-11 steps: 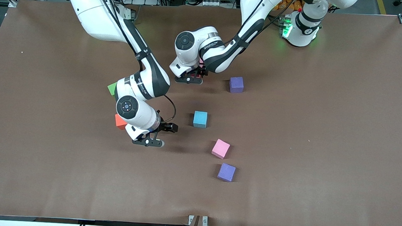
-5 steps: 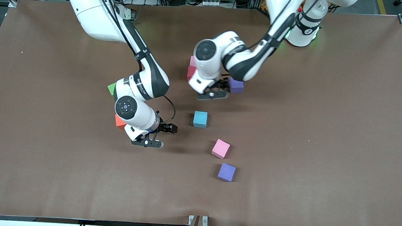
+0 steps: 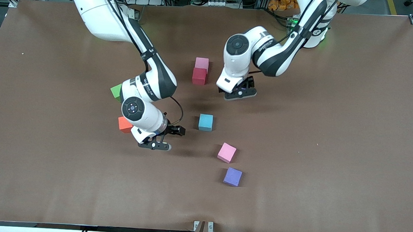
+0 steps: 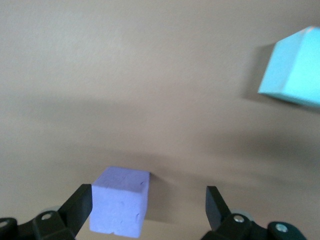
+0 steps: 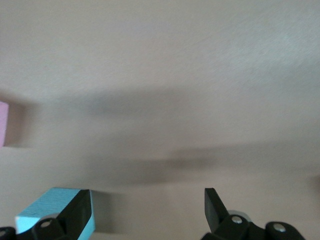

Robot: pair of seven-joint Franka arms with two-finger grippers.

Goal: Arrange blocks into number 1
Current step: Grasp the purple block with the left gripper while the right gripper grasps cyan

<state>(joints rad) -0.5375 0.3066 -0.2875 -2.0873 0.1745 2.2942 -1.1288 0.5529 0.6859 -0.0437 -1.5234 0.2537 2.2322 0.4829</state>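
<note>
No text, number or sign can be read with certainty. Small dark lettering is printed on the white wrist link of the right arm (image 3: 145, 86) and on that of the left arm (image 3: 265, 44), but it cannot be made out. No markings are seen on the blocks.

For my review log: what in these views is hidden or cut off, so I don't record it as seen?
- Purple block under the left gripper: hidden by that arm in the front view, shown only in the left wrist view.
- Green block: right arm covers part of it, front view.
- Orange block: partly covered by the right arm.
- Light blue block: cut off by the edge and a finger, right wrist view.
</note>
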